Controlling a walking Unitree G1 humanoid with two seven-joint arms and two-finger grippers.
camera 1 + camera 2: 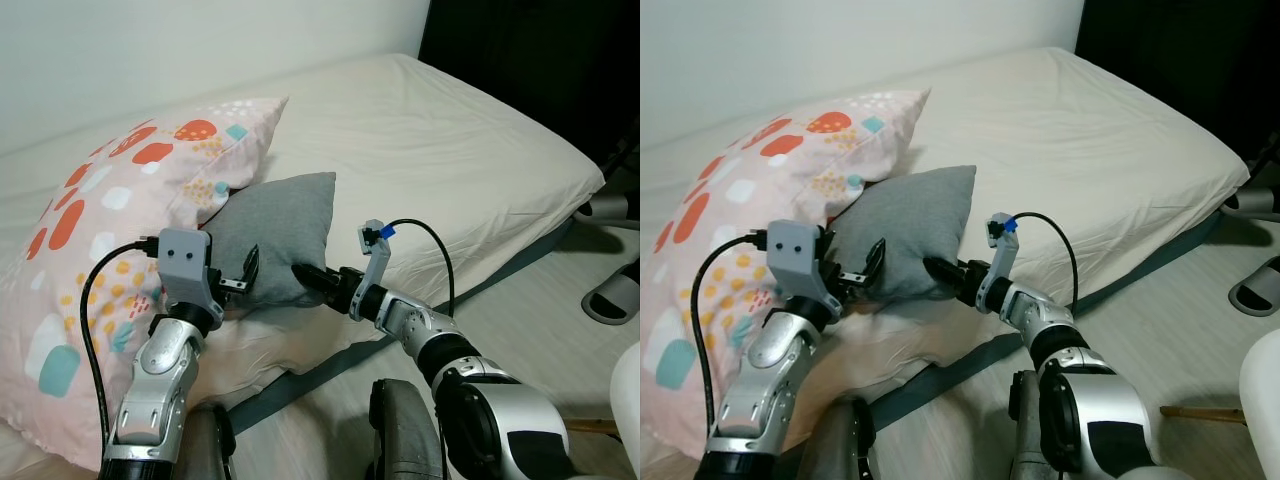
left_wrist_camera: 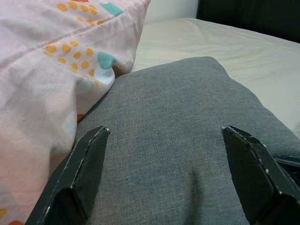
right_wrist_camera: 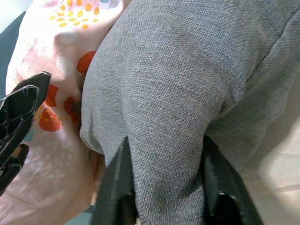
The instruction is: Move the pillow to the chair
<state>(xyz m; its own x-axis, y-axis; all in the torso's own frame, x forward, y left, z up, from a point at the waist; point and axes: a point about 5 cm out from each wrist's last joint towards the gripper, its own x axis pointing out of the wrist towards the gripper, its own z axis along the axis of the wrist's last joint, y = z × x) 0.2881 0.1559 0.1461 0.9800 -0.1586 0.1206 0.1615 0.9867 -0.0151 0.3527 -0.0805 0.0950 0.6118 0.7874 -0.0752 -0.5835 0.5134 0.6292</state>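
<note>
A small grey pillow (image 1: 280, 225) leans on the bed against a large pink pillow with coloured dots (image 1: 110, 220). My right gripper (image 1: 305, 275) is at the grey pillow's lower edge and is shut on a fold of its fabric (image 3: 164, 154), which bulges between the two fingers. My left gripper (image 1: 245, 275) stands open at the pillow's lower left edge, and its fingers (image 2: 79, 178) are spread wide over the grey cloth (image 2: 173, 122).
The cream mattress (image 1: 470, 150) stretches to the back right, with its edge running diagonally above the pale floor (image 1: 540, 310). Grey slippers (image 1: 610, 295) lie on the floor at the right. A dark area (image 1: 530, 50) fills the far right corner.
</note>
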